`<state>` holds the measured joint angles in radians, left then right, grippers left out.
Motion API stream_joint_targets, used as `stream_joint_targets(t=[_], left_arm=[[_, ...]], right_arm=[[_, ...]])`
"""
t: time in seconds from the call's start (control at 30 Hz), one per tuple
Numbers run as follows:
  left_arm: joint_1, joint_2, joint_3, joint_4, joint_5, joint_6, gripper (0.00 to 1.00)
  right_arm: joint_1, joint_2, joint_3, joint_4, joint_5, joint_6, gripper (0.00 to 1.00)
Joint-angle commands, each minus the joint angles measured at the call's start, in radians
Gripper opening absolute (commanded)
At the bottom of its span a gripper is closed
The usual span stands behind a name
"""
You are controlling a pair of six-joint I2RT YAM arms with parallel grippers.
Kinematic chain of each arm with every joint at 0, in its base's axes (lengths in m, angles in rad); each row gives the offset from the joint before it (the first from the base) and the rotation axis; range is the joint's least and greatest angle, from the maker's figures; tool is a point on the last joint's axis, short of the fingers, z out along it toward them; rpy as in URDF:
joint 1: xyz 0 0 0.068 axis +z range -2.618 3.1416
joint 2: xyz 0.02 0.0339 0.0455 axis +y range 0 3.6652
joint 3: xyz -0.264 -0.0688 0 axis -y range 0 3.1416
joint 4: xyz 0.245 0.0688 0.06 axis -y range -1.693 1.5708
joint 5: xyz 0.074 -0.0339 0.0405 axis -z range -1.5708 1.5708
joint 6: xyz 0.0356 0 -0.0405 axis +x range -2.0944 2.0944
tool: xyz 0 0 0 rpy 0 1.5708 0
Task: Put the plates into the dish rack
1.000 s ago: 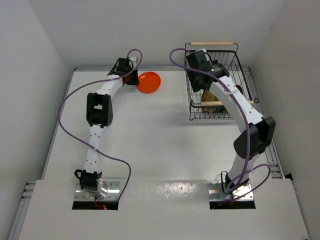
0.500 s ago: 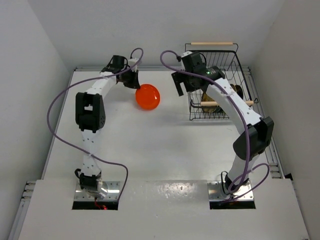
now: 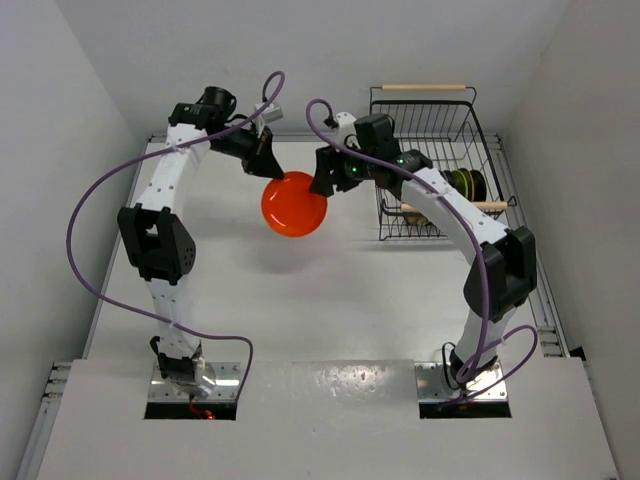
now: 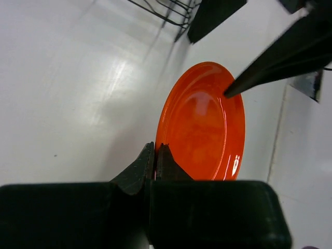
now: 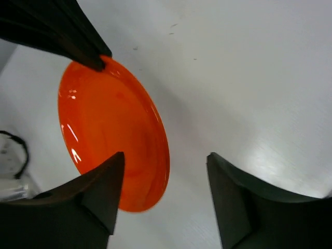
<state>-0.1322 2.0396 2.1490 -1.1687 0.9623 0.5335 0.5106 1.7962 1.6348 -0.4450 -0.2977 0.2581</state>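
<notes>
Left jaws clamped on orange-red plate point(image 3: 294, 204) rim; right jaws apart, one tip near opposite rim.

A plate point(image 3: 294, 205) hangs over the worktop point(image 3: 300, 300) between left end effector point(image 3: 270, 168) and right end effector point(image 3: 322, 183), left of the dish rack point(image 3: 440, 115).

Left hand point(image 3: 269, 171) aloft, pinched shut; right hand point(image 3: 322, 181) spread, facing it.
</notes>
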Motion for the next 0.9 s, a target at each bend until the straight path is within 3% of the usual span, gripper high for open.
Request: stream_joint_targets(t=[0.0,0.23,0.27,0.3,0.37,0.4,0.43,0.53,0.57,0.67,0.87], left_arm=[[-0.003,-0.058,-0.018,-0.134,0.156,0.109,0.0],[-0.014,-0.078,-0.018,-0.079,0.243,0.06,0.0],[-0.014,-0.078,-0.018,-0.065,0.234,0.051,0.0],[-0.014,-0.078,-0.018,-0.043,0.222,0.007,0.0],[-0.014,-0.087,-0.032,0.079,0.091,-0.108,0.06],[-0.024,-0.087,-0.032,0.117,0.005,-0.221,0.4],[-0.024,-0.087,-0.032,0.142,-0.175,-0.254,0.58],[-0.024,-0.087,-0.032,0.176,-0.417,-0.331,1.0],[-0.024,-0.087,-0.032,0.19,-0.55,-0.343,1.0],[-0.024,-0.087,-0.023,0.208,-0.744,-0.368,1.0],[-0.024,-0.105,-0.023,0.23,-0.893,-0.366,1.0]], right_arm=[[0.0,-0.008,-0.053,0.164,-0.16,0.096,0.59],[0.003,-0.046,-0.153,0.248,-0.201,0.155,0.21],[0.003,-0.053,-0.17,0.261,-0.207,0.164,0.06],[0.003,-0.078,-0.176,0.262,-0.201,0.17,0.0],[0.003,-0.101,-0.196,0.262,-0.14,0.168,0.0],[-0.001,-0.113,-0.205,0.255,-0.115,0.164,0.0],[-0.001,-0.154,-0.201,0.241,-0.092,0.152,0.0],[-0.014,-0.207,-0.141,0.135,0.174,0.1,0.0],[-0.014,-0.218,-0.122,0.055,0.295,0.07,0.0],[-0.03,-0.221,-0.001,-0.03,0.588,-0.02,0.0],[-0.122,-0.196,0.103,-0.095,0.974,-0.13,0.0]])
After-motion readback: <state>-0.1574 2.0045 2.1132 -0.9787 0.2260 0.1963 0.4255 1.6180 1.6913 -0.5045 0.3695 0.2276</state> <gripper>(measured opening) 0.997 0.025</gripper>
